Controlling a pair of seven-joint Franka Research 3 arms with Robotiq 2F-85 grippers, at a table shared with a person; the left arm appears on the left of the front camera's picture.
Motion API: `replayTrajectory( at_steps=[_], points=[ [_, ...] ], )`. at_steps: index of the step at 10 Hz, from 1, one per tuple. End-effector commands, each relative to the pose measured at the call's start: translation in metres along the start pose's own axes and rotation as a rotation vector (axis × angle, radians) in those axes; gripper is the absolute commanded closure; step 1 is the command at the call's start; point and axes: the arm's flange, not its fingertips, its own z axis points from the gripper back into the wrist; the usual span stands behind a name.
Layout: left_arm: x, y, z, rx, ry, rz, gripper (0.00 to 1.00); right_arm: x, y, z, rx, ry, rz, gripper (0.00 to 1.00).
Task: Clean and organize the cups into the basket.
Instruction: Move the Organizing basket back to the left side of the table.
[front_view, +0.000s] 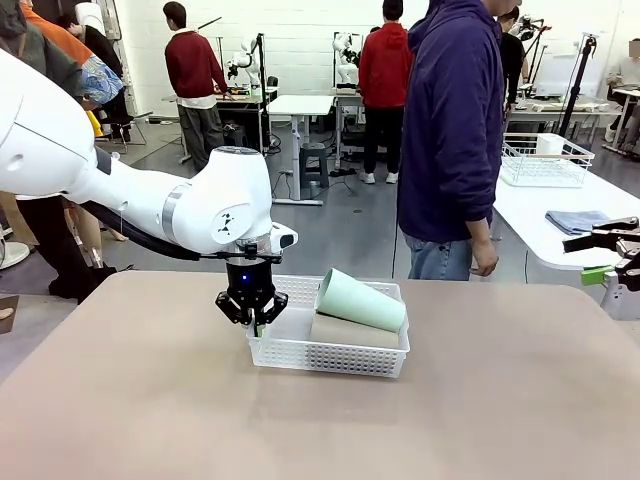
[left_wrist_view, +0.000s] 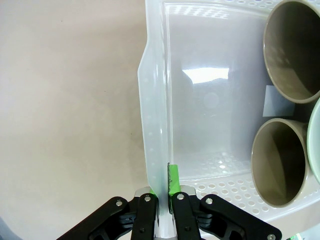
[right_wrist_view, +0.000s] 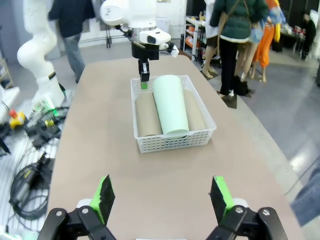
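While all three cups lie on their sides inside the basket (front_view: 330, 355), we have our left gripper (front_view: 254, 318) clamped on the basket's short end wall, one finger outside and one inside the rim. We judge this pinch is for sliding or squaring the basket on the table (front_view: 140, 400), since nothing is left to load. The mint cup (front_view: 360, 298) rests on top, bridging the two tan cups (right_wrist_view: 148, 115) beneath it, because the basket is too narrow for three abreast. In the left wrist view the tan cups' open mouths face the gripped end, well apart from our fingers (left_wrist_view: 173, 180). Our right gripper (right_wrist_view: 162, 197) hangs back over the bare table with its pads spread wide and holds nothing, keeping clear of the basket. A person (front_view: 452, 140) stands at the far side.
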Motion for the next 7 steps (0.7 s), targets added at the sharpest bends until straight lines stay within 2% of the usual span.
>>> replayTrajectory(
  at_steps=[1, 4, 5, 6, 7],
  points=[
    [0.001, 0.000, 0.002, -0.002, -0.006, -0.001, 1.00, -0.021, -0.010, 0.027, 0.012, -0.095, -0.330, 0.00],
    [0.001, 0.000, 0.002, -0.002, -0.006, -0.001, 1.00, -0.051, -0.008, 0.074, 0.074, -0.209, -0.739, 0.00],
    [0.001, 0.000, 0.002, -0.002, -0.006, -0.001, 1.00, -0.061, -0.002, 0.091, 0.115, -0.217, -0.832, 0.00],
    [0.001, 0.000, 0.002, -0.002, -0.006, -0.001, 1.00, -0.072, 0.007, 0.112, 0.066, -0.221, -0.896, 0.00],
    [0.001, 0.000, 0.002, -0.002, -0.006, -0.001, 1.00, -0.083, 0.017, 0.127, 0.081, -0.185, -0.964, 0.00]
  ],
)
